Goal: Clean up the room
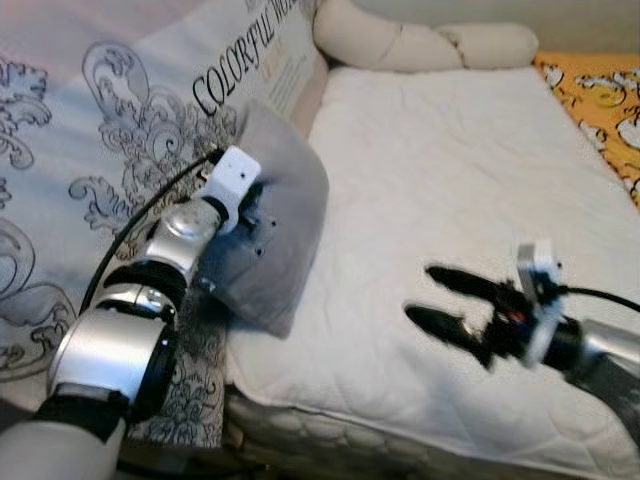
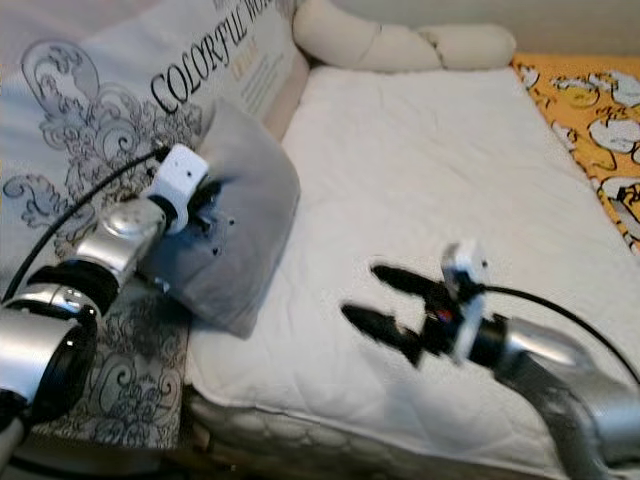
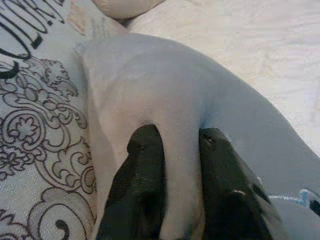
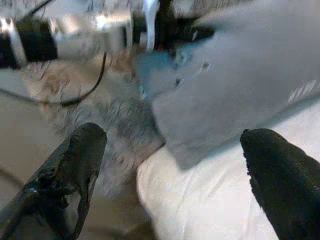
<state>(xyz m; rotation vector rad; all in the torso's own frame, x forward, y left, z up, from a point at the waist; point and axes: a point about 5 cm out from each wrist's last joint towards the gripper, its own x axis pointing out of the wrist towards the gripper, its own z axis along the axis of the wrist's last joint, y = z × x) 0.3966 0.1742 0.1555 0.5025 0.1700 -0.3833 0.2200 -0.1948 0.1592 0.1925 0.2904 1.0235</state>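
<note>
Grey pillow [image 1: 275, 220] soft matt cloth, mattress [image 1: 450, 200] quilted white fabric, arms glossy silver metal

A bedroom: quilted mattress [image 1: 450, 200], pillows, patterned bedding [image 1: 90, 130].

a grey pillow [image 1: 275, 225] stands tilted on the white mattress's [image 1: 450, 200] left edge, leaning against a large patterned cushion [image 1: 110, 150], its fabric pinched by the left pincer [image 3: 175, 165].

Bed [image 1: 470, 200] with white quilted mattress cover, long cream bolster [image 1: 420, 45] across its far end, orange patterned cloth [image 1: 600, 100] along the right edge, grey scroll-printed bedding [image 1: 80, 150] at left, soft even light
</note>
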